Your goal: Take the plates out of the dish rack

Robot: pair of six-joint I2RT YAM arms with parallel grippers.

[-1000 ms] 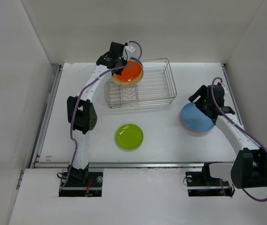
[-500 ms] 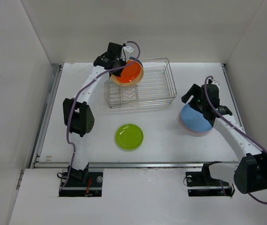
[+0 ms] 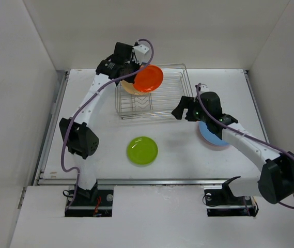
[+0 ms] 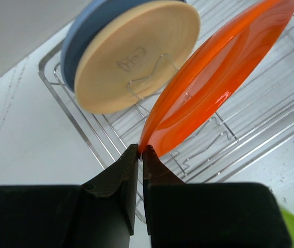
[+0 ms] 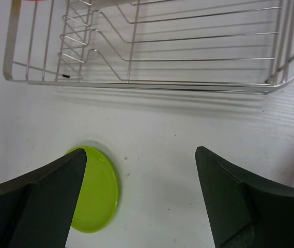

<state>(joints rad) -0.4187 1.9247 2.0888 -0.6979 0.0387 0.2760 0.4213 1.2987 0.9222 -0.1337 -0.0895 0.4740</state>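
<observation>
Orange plate [image 3: 148, 78]: hanging tilted over the dish rack's [image 3: 159, 114] left end, rim clamped in the left tool [image 4: 140, 151].
Rack: sitting far-centre on the white tabletop [image 3: 100, 139], walls [image 3: 12, 77] enclosing three sides.
Right tool [image 5: 141, 181]: gaping empty at the rack's front-right corner.
Left wrist view: showing a tan plate [image 4: 136, 54] and blue-grey plate [image 4: 82, 36] standing in the dividers.

White tabletop [image 3: 178, 155], matte, a few faint scuffs. White walls [image 3: 12, 103] close it in (left, back, right). Metal rail [image 3: 152, 181] runs along near edge.
</observation>
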